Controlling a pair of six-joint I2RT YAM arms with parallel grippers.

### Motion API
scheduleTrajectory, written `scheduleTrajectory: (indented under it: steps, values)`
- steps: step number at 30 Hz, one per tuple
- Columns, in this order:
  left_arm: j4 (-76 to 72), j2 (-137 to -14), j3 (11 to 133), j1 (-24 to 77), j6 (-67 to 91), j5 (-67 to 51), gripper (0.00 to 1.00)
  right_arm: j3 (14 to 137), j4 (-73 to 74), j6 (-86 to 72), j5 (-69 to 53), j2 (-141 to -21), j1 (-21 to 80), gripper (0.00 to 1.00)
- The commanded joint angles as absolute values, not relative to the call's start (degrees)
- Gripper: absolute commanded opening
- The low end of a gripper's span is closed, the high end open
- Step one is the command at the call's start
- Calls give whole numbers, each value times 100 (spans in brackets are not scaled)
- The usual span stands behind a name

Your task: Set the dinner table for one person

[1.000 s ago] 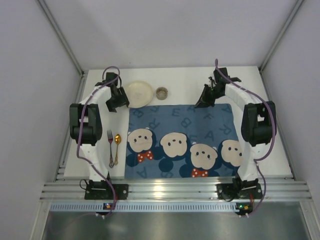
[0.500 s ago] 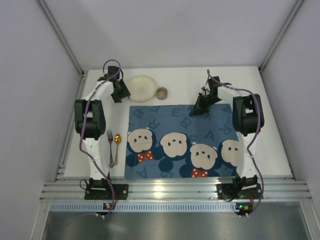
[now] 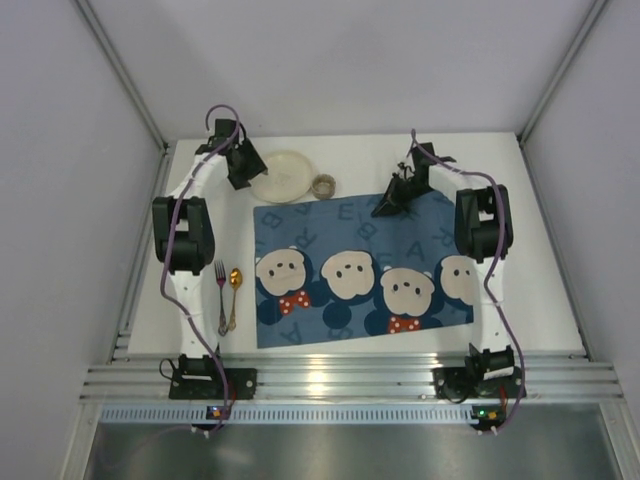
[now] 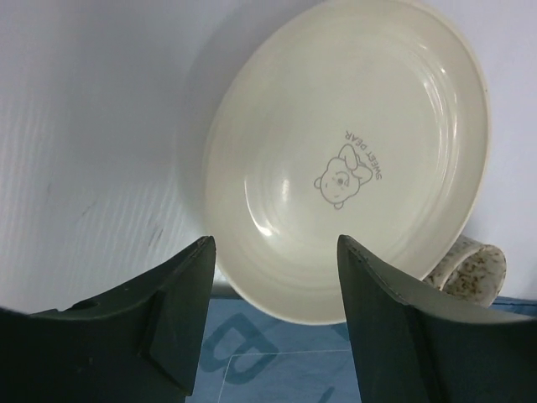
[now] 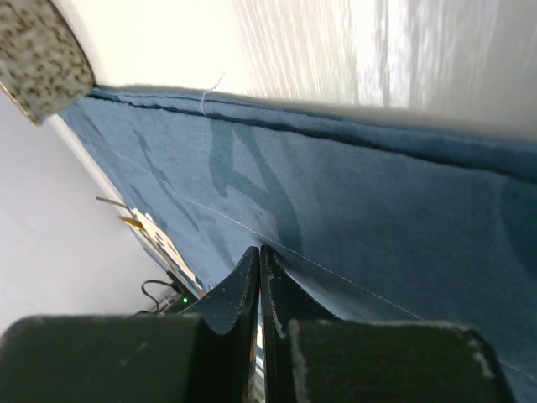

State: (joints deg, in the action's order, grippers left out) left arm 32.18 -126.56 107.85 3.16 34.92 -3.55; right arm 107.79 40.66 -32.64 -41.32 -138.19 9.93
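Observation:
The white dinner table (image 3: 545,215) carries a blue bear-print placemat (image 3: 360,270), lying slightly askew. My right gripper (image 3: 385,207) is shut on the placemat's cloth near its far edge; the wrist view shows the closed fingertips (image 5: 259,250) pinching a fold of the mat (image 5: 377,243). A cream plate (image 3: 283,176) with a bear logo sits at the far left, its near rim over the mat's far edge (image 4: 277,361). My left gripper (image 3: 243,166) is open and empty, its fingers either side of the plate's near rim (image 4: 352,159) in the left wrist view.
A small speckled cup (image 3: 323,185) stands right of the plate, touching the mat's far edge; it also shows in the left wrist view (image 4: 470,269) and the right wrist view (image 5: 38,59). A fork (image 3: 221,295) and a gold spoon (image 3: 234,290) lie left of the mat.
My right gripper moved left and further back, dragging the placemat so that it now lies rotated and nearer the plate. My left gripper moved back beside the plate.

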Motion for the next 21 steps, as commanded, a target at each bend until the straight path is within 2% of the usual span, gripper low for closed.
scheduleTrajectory:
  steps: [1,10,21]
  values:
    - [3067,-13095,11214,325,3630,-448,65,11074,4016,-3462,-3780,-13975,906,0]
    - [3234,-13245,11382,334,3569,-264,63,9661,4228,-3481,-2839,-13246,747,0]
    - [3331,-12912,11575,325,3472,-62,63,9843,4201,-3595,-3146,-13131,913,0]
